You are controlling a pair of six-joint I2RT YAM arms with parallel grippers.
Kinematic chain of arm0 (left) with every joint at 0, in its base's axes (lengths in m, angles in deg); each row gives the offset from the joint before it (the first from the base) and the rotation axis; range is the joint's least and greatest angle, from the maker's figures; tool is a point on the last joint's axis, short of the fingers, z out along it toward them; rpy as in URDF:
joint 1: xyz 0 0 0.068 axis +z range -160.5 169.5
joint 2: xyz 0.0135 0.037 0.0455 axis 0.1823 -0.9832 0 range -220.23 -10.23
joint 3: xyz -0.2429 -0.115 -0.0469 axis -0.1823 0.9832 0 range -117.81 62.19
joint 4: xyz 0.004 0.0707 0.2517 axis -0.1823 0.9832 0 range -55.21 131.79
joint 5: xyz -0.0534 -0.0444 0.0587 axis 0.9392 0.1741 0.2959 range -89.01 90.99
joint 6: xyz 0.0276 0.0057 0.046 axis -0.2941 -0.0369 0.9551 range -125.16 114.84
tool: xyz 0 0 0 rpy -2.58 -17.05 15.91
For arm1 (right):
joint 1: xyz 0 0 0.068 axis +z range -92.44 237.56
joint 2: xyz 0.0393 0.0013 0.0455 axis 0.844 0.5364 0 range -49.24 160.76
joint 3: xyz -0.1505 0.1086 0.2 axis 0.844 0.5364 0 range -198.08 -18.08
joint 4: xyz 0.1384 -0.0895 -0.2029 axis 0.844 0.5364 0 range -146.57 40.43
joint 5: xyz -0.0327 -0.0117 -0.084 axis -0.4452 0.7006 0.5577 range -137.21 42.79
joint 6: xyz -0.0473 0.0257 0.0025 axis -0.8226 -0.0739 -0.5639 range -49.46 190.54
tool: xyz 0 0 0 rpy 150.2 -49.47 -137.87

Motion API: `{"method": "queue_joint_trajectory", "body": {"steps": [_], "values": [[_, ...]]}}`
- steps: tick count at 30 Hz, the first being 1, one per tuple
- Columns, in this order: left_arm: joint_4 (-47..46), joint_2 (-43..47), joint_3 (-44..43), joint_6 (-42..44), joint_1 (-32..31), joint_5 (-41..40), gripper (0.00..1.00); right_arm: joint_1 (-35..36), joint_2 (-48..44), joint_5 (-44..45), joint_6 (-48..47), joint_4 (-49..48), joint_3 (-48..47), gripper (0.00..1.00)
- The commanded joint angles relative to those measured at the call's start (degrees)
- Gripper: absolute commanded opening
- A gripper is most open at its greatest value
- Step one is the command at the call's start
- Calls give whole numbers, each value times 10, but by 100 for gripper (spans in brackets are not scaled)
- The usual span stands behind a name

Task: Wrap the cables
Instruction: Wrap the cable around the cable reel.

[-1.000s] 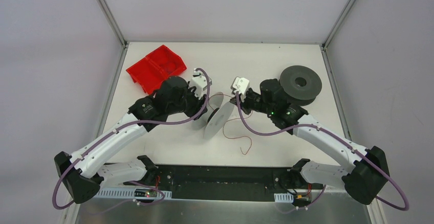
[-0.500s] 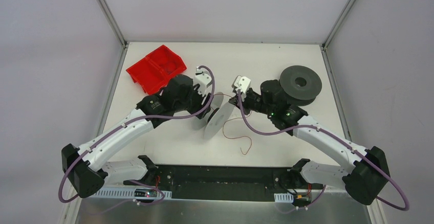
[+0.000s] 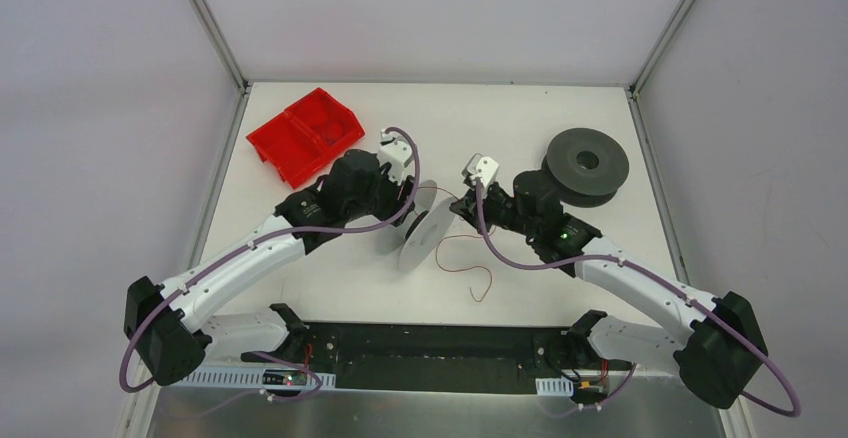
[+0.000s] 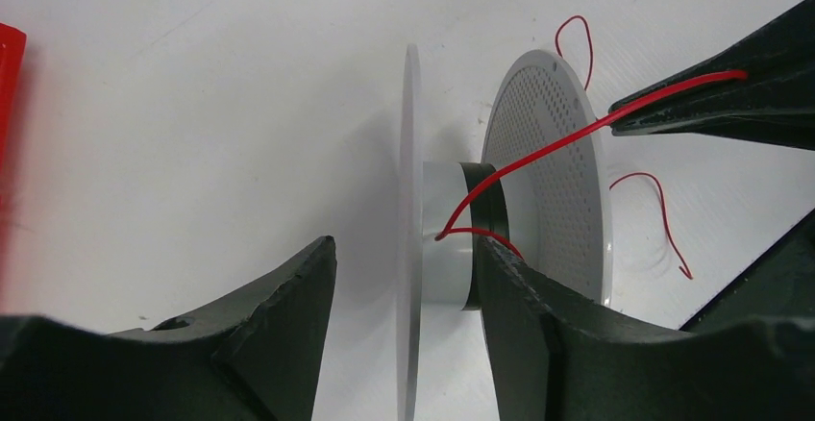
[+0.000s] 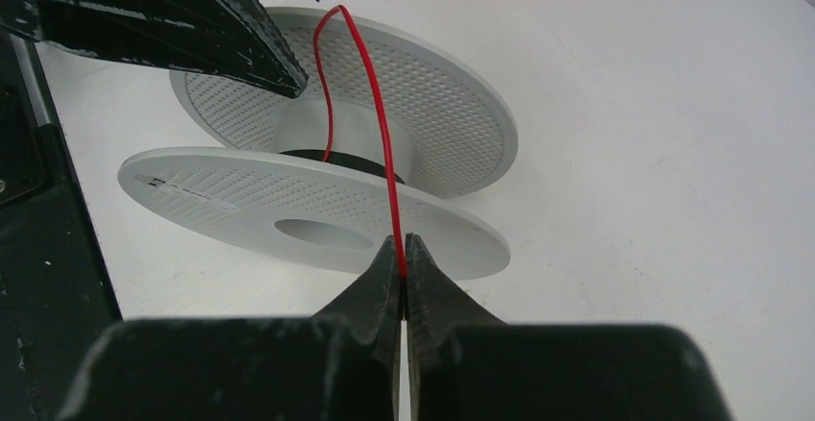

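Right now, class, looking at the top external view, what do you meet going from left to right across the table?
A red plastic bin → light grey perforated plastic spool → loose end of the thin red cable → dark grey plastic spool.

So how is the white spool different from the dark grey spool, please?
The white spool stands on edge in the middle; the dark grey spool lies flat, further right. Thin red cable runs to the white spool's core; the dark grey spool shows no cable. Both are round spools.
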Motion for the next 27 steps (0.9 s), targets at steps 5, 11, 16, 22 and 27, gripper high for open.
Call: {"method": "queue_joint_trajectory", "body": {"steps": [5, 11, 16, 22, 27], "values": [[-63, -10, 22, -12, 4, -19, 52, 2, -21, 1, 27, -43, 9, 0], [-92, -14, 37, -16, 4, -33, 53, 2, -24, -1, 29, -41, 10, 0], [-121, -22, 52, -10, 4, -51, 50, 2, -24, -6, 36, -41, 11, 0], [-156, -23, 82, -7, 4, -61, 47, 2, -30, 3, 37, -43, 23, 0], [-146, 2, 90, -5, 4, -71, 36, -2, -37, 16, 42, -34, 25, 0]]}}
